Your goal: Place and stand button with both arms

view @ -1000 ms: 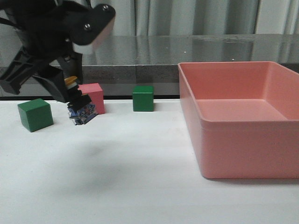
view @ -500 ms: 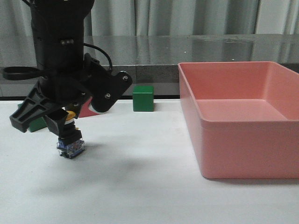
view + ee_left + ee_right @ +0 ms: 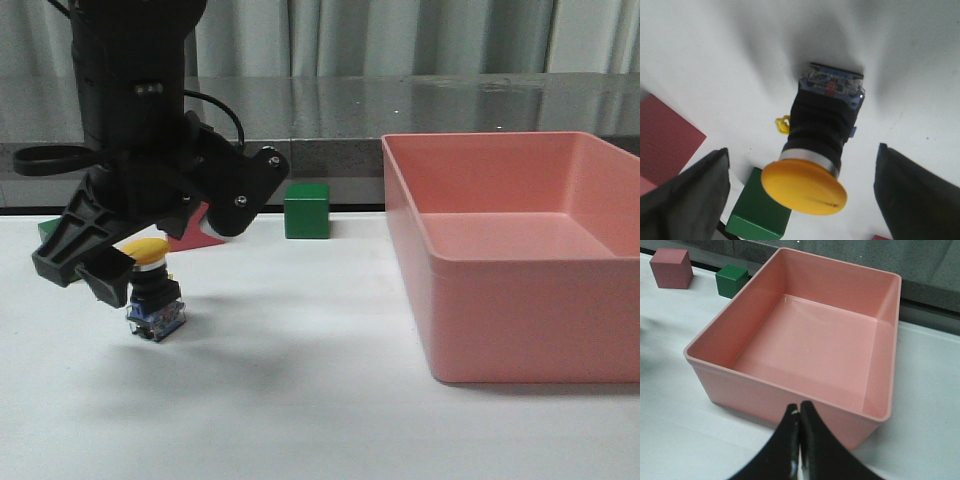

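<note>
The button (image 3: 153,292) stands on the white table (image 3: 300,400), well to the left of the pink bin (image 3: 520,250), its yellow cap on top and its blue-and-clear base on the tabletop. It leans slightly. The left gripper (image 3: 125,275) hangs over it with its black fingers spread wide. The front view shows one finger (image 3: 100,280) close beside the cap, though contact cannot be judged from there.

The left wrist view settles that: both fingers (image 3: 687,195) stand clear of the button (image 3: 815,150), with white table showing on either side of the black body. This view also shows a small yellow tab on the side of the button, which the front view does not reveal.

Behind the left arm, the front view shows a corner of the pink cube (image 3: 195,232) and a sliver of one green cube (image 3: 50,232). A second green cube (image 3: 306,210) sits in the open, between the arm and the bin.

Only the right wrist view shows the right gripper (image 3: 800,432), its fingertips pressed together with nothing between them. It hovers in front of the near wall of the bin (image 3: 790,385), which lies empty.
</note>
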`<state>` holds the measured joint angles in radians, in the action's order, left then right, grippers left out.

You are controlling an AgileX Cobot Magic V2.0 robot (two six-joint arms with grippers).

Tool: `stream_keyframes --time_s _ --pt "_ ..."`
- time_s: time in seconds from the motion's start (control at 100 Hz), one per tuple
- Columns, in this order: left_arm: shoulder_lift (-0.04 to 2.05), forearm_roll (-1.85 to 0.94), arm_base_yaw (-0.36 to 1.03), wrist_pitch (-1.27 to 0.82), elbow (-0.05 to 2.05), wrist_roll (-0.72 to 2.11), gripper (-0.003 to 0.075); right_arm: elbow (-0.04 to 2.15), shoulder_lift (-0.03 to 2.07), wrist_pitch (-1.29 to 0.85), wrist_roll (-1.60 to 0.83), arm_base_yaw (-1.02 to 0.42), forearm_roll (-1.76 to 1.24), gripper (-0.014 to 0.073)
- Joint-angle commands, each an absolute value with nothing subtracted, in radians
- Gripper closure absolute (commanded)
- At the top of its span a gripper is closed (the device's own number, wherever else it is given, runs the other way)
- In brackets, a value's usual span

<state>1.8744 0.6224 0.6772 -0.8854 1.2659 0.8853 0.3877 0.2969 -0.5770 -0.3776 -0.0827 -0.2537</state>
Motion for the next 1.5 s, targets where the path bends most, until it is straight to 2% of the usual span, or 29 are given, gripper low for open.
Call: stream_keyframes --time_s 0.0,0.15,0.25,0.35,0.37,0.42,0.45,0.63,0.75,0.92,1.11,1.29,1.49 --pt "1.798 0.647 0.689 -0.898 1.294 0.873 0.0123 0.415 0.306 -0.500 -0.378 -0.076 -0.270 0.0670" --pt "1.734 0.647 0.682 -0.985 1.294 0.843 0.0161 0.415 0.306 -0.500 -0.378 -0.076 -0.270 0.0670" --pt "1.671 0.647 0.655 -1.029 1.294 0.766 0.0249 0.415 0.306 -0.500 -0.378 -0.076 -0.270 0.0670" --pt "1.604 0.638 0.612 -1.046 1.294 0.678 0.0442 0.415 0.306 -0.500 -0.378 -0.076 -0.270 0.0670" --pt "1.588 0.629 0.606 -1.046 1.294 0.662 0.0515 0.415 0.306 -0.500 -0.378 -0.076 -0.270 0.0670" --pt "1.551 0.593 0.576 -1.034 1.294 0.635 0.0635 0.415 0.306 -0.500 -0.378 -0.076 -0.270 0.0670" --pt "1.528 0.565 0.560 -1.022 1.294 0.616 0.0740 0.415 0.306 -0.500 -0.378 -0.076 -0.270 0.0670" --pt "1.379 0.394 0.451 -0.926 1.289 0.473 0.0740 0.415 0.306 -0.500 -0.378 -0.076 -0.270 0.0670" --pt "1.260 0.274 0.400 -0.776 1.226 0.429 0.0740 0.415 0.306 -0.505 -0.378 -0.076 -0.270 0.0670" --pt "1.059 0.126 0.382 -0.554 1.024 0.429 0.0740 0.415 0.306 -0.507 -0.378 -0.076 -0.270 0.0670" --pt "0.816 -0.030 0.382 -0.419 0.747 0.429 0.0740 0.415 0.306 -0.507 -0.378 -0.076 -0.270 0.0670" --pt "0.570 -0.059 0.382 -0.356 0.509 0.429 0.0740 0.415 0.306 -0.507 -0.378 -0.076 -0.270 0.0670" --pt "0.348 -0.059 0.382 -0.346 0.355 0.429 0.0740 0.415 0.306 -0.507 -0.378 -0.076 -0.270 0.0670"
